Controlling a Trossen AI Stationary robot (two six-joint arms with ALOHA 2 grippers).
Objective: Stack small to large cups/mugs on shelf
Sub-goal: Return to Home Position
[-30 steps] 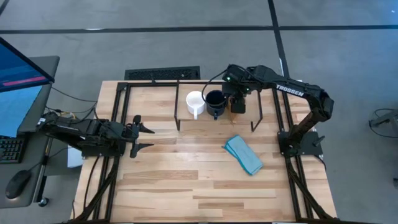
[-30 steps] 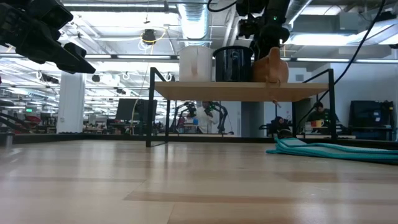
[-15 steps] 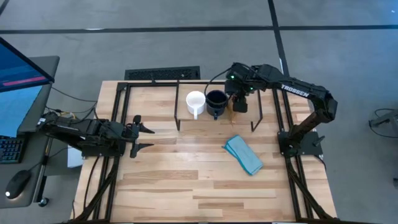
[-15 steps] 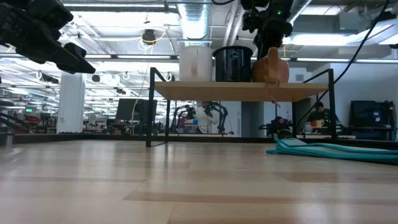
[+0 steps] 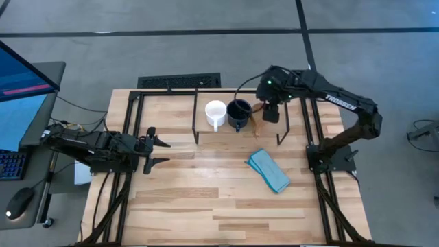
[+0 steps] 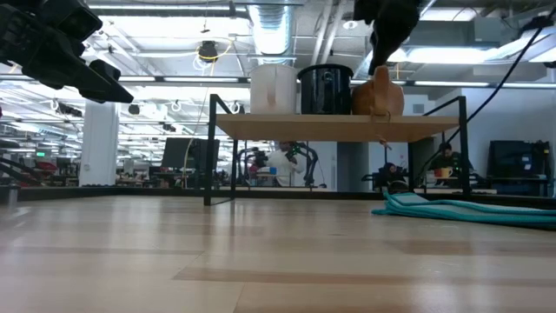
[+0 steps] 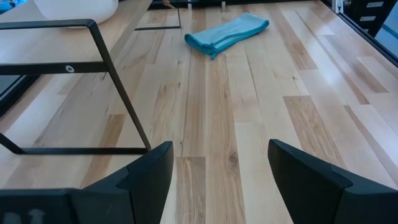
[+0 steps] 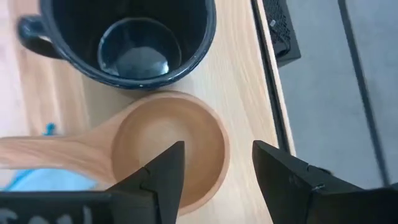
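Right tool, jaws apart, hovers above the brown mug

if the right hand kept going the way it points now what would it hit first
Most likely the brown mug on the shelf: the open right hand points down over its bowl. How far above it is hard to judge.

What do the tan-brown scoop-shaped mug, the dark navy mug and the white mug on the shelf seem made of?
Tan-brown mug: likely wood, matte, with faint grain and a long carved handle. Dark navy mug: glossy, probably glazed ceramic or enamel; its inside reflects light. White mug: smooth plain white, maybe ceramic; too little shows to be sure. The right gripper hangs open above the brown one.
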